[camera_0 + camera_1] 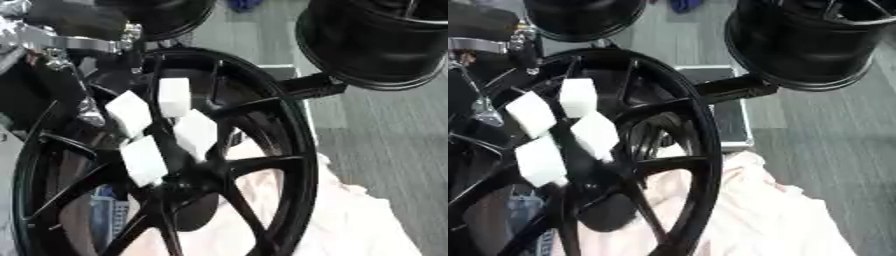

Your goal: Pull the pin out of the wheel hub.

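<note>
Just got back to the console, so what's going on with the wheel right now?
The robot's left hand has reached in from the upper left and is at the rim of the black wheel, with white blocks around the hub. The pin itself can't be made out, so whether it is gripped is unclear. The wheel stands over a pale cloth. More black rims sit behind. The right hand isn't visible.

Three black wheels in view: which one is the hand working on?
The big spoked wheel in the foreground over the pale cloth; the left hand is at its rim. The other two sit behind, untouched.
</note>
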Controlling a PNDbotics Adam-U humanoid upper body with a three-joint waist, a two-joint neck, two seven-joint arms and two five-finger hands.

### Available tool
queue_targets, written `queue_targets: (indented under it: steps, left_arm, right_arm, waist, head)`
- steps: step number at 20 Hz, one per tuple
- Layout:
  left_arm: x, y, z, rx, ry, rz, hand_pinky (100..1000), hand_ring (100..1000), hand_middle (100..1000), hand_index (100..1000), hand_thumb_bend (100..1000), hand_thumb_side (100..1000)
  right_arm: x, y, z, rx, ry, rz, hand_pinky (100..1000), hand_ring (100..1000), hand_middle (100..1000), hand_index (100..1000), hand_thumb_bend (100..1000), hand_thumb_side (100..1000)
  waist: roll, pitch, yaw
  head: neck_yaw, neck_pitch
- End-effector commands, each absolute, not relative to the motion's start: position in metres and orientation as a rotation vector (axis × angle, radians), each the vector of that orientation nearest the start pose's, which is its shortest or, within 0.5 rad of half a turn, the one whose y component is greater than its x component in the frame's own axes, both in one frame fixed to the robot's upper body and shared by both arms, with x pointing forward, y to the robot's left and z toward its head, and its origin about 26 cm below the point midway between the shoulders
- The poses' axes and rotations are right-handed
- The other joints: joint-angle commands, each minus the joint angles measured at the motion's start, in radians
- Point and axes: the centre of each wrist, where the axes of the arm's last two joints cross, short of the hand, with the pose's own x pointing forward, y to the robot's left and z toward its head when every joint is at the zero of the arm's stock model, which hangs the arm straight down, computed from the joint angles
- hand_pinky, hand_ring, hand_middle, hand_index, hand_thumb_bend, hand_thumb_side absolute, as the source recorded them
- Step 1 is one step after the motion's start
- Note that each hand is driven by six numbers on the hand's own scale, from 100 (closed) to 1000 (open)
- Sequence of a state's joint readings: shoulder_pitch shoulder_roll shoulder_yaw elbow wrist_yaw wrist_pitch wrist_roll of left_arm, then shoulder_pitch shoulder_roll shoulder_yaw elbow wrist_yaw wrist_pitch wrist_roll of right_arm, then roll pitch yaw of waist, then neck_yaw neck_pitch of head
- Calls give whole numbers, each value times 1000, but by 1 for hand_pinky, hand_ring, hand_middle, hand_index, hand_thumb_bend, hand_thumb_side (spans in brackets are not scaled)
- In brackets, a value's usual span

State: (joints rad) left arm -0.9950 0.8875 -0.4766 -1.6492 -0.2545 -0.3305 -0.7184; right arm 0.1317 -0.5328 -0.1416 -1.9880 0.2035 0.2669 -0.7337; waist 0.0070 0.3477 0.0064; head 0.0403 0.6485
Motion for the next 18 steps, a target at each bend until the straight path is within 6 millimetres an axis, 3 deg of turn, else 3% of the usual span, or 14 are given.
queue_targets:
  steps: [1,2,4,11,16,18]
  left_arm:
    - [363,246,355,-735,1975,2746,633,492,461,610,731,100]
    - [364,247,353,-723,1958,2786,680,559,575,690,755,100]
    - [365,248,353,-698,1912,2868,687,577,616,732,713,100]
    - [367,249,350,-636,1892,2969,641,509,633,760,706,100]
    - [370,249,346,-567,1936,2986,597,408,580,700,694,100]
    - [371,249,344,-548,1945,2991,605,413,580,690,683,100]
  right_arm:
    - [235,-365,136,-1290,-1733,-136,662,697,652,678,100,470]
    - [236,-365,136,-1290,-1734,-137,662,696,652,678,100,469]
    - [236,-365,136,-1291,-1734,-138,662,696,652,678,100,470]
    - [236,-365,137,-1293,-1737,-142,661,695,652,678,100,470]
    - [236,-365,137,-1292,-1736,-148,661,695,652,678,100,470]
    - [236,-365,137,-1293,-1736,-150,661,695,652,678,100,470]
  waist:
    - [-1,-24,0]
    - [-1,-24,0]
    - [-1,-25,0]
    - [0,-26,-1]
    - [1,-25,-2]
    - [1,-25,-3]
  head:
    - [2,-14]
    - [2,-14]
    - [2,-14]
    - [3,-15]
    - [4,-16]
    - [5,-17]
